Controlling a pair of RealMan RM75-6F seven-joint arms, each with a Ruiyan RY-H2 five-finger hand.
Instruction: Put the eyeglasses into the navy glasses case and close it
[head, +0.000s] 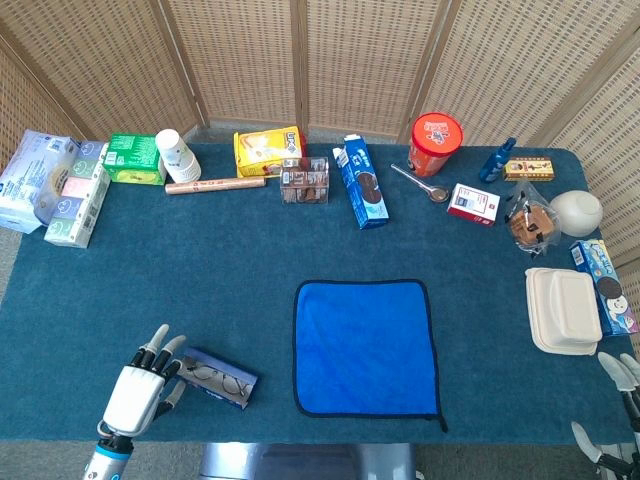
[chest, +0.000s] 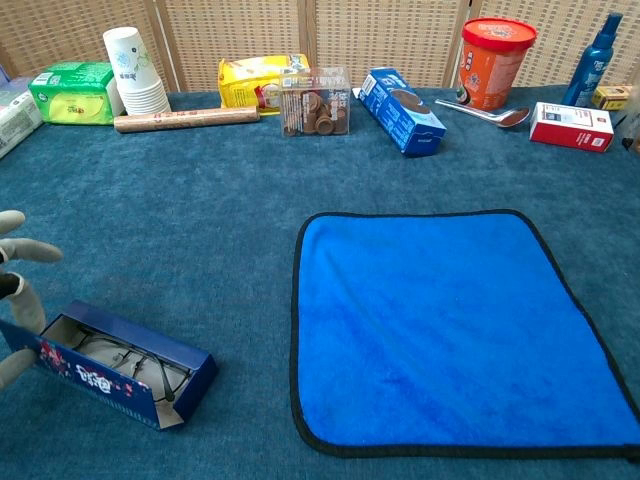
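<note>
From the head view, I am seeing my left hand (head: 134, 388) sitting at about seven o'clock on the teal table (head: 200, 270), fingers fanned apart, with the fingertips touching the left end of the navy glasses case (head: 219, 377). The eyeglasses (head: 222, 376) are lying inside it, and the lid is standing partly raised. The blue cloth (head: 364, 347) is lying just to the case's three o'clock. My right hand (head: 620, 410) is only peeking in at five o'clock; I cannot tell how its fingers are set.

From the chest view, my left hand (chest: 18, 300) is showing at nine o'clock, fingers spread against the navy glasses case (chest: 118, 364), eyeglasses (chest: 125, 358) resting within.
</note>
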